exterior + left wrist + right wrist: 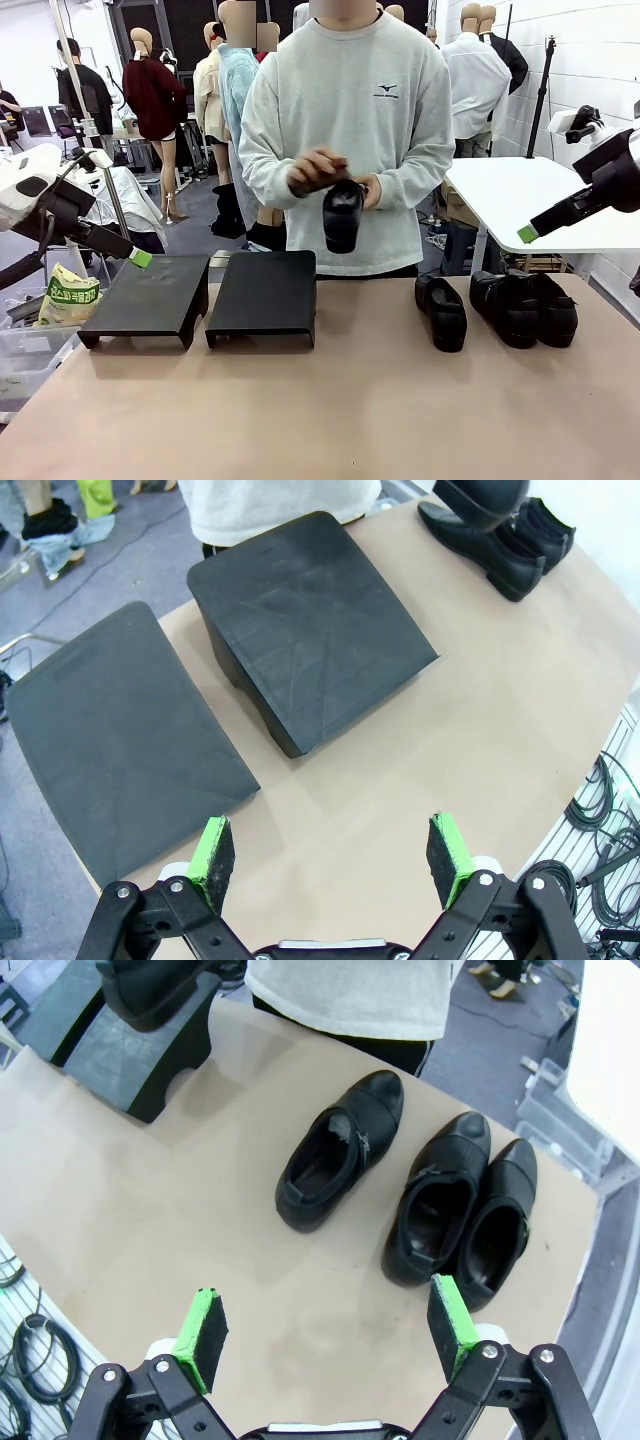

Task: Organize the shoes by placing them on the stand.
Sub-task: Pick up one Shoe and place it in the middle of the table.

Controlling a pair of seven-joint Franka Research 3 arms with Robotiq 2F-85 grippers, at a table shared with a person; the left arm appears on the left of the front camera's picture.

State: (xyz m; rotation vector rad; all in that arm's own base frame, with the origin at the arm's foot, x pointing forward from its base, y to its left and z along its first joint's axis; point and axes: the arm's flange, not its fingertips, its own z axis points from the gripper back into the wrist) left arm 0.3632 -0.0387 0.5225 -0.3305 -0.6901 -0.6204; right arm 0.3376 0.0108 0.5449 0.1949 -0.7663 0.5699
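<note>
A person across the table holds one black glossy shoe in one hand, toe down, above the right-hand black stand. A second stand sits just left of it; both tops are bare. Three more shoes lie on the table's right side: a single one and a touching pair. My left gripper hovers open at the left stand's far left corner, with nothing between its pads. My right gripper hangs open above the three shoes, well clear of them.
The tan table has free room in front of the stands and shoes. A clear bin with a green-printed bag sits off the left edge. A white table stands behind on the right. Cables hang beside the table.
</note>
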